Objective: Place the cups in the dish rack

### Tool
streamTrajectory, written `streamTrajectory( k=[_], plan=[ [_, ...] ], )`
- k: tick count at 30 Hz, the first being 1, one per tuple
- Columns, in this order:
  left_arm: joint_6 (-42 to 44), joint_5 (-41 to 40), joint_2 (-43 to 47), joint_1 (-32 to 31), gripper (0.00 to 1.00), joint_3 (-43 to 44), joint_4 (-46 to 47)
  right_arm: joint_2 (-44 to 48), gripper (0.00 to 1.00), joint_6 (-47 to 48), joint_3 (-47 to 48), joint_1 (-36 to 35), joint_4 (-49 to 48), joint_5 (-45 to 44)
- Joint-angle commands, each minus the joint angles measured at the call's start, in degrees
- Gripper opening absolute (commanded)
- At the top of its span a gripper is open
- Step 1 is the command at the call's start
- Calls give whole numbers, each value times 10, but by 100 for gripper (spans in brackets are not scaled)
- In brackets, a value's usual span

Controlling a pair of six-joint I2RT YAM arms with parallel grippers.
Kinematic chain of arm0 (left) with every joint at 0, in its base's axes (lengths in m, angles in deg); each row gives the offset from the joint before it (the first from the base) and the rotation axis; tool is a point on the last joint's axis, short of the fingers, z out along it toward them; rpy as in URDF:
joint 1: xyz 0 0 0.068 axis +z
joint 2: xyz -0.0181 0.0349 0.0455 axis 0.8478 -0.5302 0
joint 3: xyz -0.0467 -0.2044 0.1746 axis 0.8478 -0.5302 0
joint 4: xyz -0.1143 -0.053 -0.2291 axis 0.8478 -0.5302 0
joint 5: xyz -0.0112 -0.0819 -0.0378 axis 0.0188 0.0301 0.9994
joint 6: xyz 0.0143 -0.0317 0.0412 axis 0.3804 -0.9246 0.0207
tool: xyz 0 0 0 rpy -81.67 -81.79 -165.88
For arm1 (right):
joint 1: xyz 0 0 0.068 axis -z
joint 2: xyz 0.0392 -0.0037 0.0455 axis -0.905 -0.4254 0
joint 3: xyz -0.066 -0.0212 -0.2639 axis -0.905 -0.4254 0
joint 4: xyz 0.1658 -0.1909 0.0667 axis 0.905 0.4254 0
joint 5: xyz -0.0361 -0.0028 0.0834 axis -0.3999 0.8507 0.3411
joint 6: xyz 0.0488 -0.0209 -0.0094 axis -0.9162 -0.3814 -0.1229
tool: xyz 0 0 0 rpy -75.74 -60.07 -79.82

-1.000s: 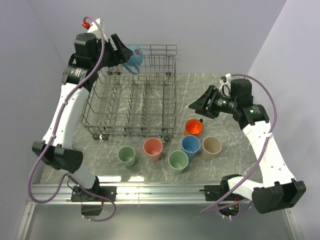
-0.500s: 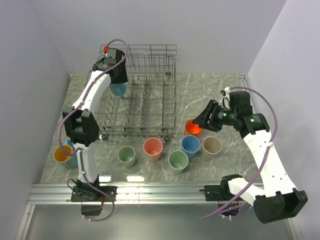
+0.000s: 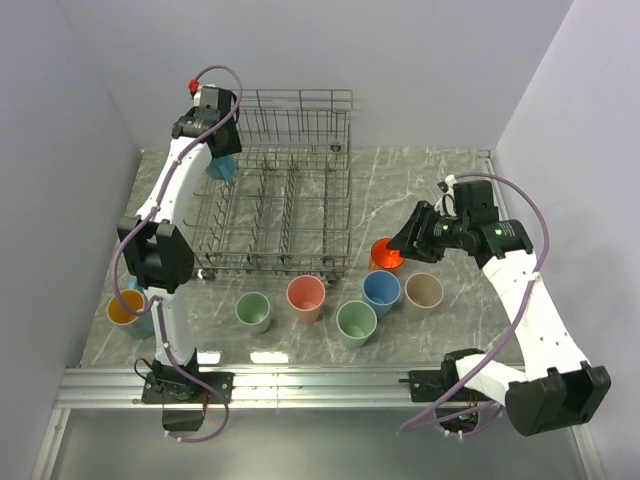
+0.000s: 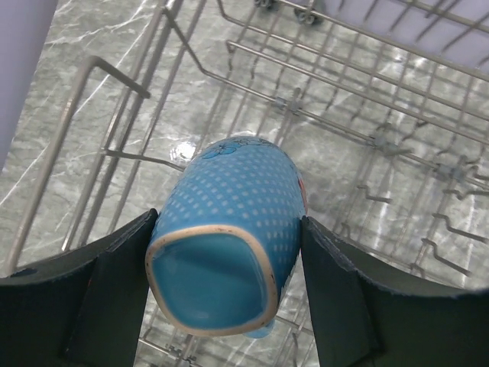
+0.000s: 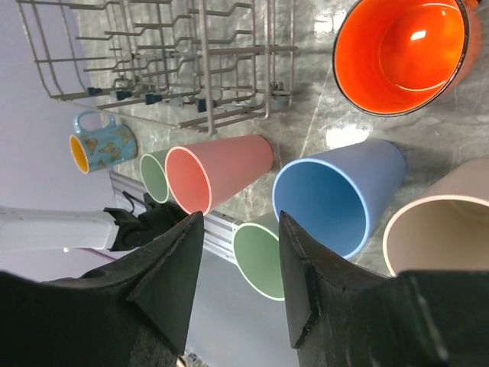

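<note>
Top view: left gripper (image 3: 214, 152) over the dish rack's (image 3: 300, 122) far left corner, right gripper (image 3: 402, 243) beside the orange mug (image 3: 386, 254). Left wrist: fingers (image 4: 107, 298) clamp a blue mug (image 4: 229, 237) (dotted). Right wrist: fingers (image 5: 168, 283) spread, empty, above standing cups (image 5: 221, 172).

Bright, soft overhead light, mostly clean shots.

From above it's all evenly lit, just faint shadows under the dish rack (image 3: 290, 215) and cups (image 3: 305, 297), plus a shiny streak along the metal rail (image 3: 300, 385) up front. Left wrist view has a white hot spot on the marble table (image 4: 183, 149). The blue mug (image 4: 237, 229) is sharp, the dark fingers (image 4: 99, 298) beside it are murky. Right wrist view bows the rack wires, glare sits inside the orange mug (image 5: 405, 50), and the fingers there are soft black blobs.
</note>
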Motion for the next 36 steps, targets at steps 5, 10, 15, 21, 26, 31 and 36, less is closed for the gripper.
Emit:
streamTrajectory(
  k=[5,10,15,21,26,31,36],
  plan=[
    [1,39,-8,16,0,12,22,-21,50,17,21,4,-6,-10],
    [-13,79,-54,18,0,31,19,-34,50,30,36,3,5,-20],
    [-18,95,-86,18,0,36,4,-43,49,39,47,3,14,-31],
    [-20,112,-100,19,25,29,-11,-45,49,38,45,3,11,-27],
    [-21,119,-58,19,83,13,-4,-44,49,30,33,3,1,-12],
    [-32,118,-13,19,99,10,-7,-39,49,18,14,2,-12,4],
    [-51,112,53,18,99,16,-25,-30,49,11,1,-6,-20,11]
  ],
)
